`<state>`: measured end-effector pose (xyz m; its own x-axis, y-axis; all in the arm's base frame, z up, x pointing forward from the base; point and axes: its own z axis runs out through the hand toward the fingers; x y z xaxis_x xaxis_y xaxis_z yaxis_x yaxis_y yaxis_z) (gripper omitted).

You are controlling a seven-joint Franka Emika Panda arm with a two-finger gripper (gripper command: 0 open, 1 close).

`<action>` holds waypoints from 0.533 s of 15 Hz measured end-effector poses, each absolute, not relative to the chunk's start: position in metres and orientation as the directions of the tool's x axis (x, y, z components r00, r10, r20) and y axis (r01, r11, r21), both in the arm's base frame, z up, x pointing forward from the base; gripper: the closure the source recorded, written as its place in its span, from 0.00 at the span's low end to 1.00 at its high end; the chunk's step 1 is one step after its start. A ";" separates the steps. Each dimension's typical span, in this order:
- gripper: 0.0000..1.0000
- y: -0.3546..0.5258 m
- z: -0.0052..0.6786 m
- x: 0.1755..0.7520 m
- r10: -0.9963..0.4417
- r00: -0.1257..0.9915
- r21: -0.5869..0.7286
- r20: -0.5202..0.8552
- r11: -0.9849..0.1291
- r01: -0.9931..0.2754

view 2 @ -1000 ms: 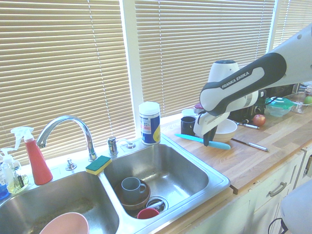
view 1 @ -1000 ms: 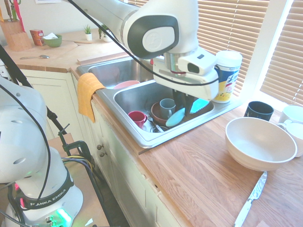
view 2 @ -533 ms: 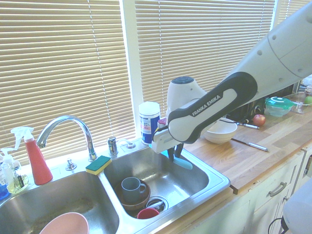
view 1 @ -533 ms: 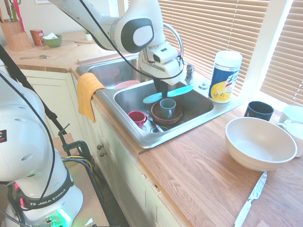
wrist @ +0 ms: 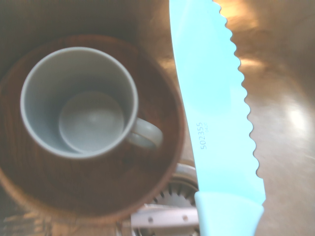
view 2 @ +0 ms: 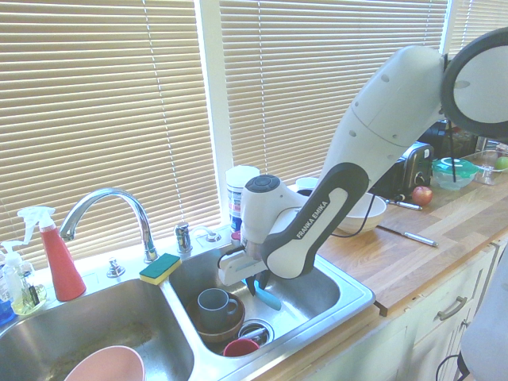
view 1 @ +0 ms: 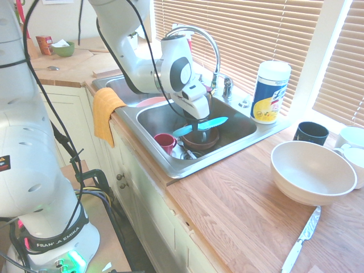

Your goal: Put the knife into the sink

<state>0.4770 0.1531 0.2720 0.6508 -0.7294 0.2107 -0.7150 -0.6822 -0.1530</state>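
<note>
Hiding the turquoise knife's (view 2: 267,297) middle, the fingers (view 2: 257,283) obscure their grip.

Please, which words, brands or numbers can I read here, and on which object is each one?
"502355": turquoise serrated plastic knife
"FRANKA EMIKA": white robot arm
Too small or blurred: white-blue-yellow cylindrical tub; red box; marking beneath the knife's number.

knife (wrist: 211,108) tip cut off
</note>
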 end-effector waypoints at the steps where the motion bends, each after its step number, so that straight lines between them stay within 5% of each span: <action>1: 1.00 0.151 0.261 0.484 -0.727 0.655 -0.151 0.205 -0.685 -0.713; 8: 1.00 0.140 0.184 0.507 -0.740 0.661 -0.121 0.125 -0.673 -0.730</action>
<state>0.5075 0.1397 0.1840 0.6613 -0.7397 0.1249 -0.7297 -0.6729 -0.1215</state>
